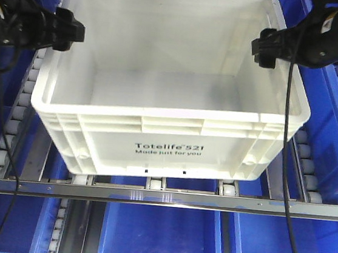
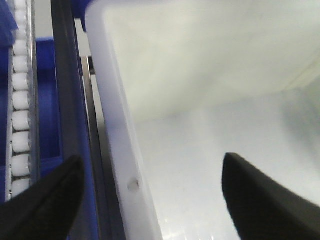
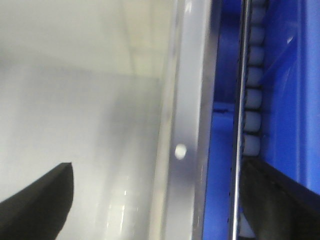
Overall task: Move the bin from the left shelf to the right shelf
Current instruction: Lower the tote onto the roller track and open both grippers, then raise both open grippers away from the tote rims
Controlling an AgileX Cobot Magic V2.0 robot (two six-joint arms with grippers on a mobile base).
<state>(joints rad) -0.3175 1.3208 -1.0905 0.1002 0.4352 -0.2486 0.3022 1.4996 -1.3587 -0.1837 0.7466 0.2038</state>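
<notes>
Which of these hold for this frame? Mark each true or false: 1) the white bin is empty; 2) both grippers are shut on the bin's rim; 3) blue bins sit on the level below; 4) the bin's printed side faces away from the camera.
1) True: the white bin holds nothing.
2) False: the left gripper and right gripper are open, each straddling a side rim with one finger inside, one outside.
3) True: blue bins sit below the rollers.
4) False: the "Totelife 521" print faces the front camera.
</notes>
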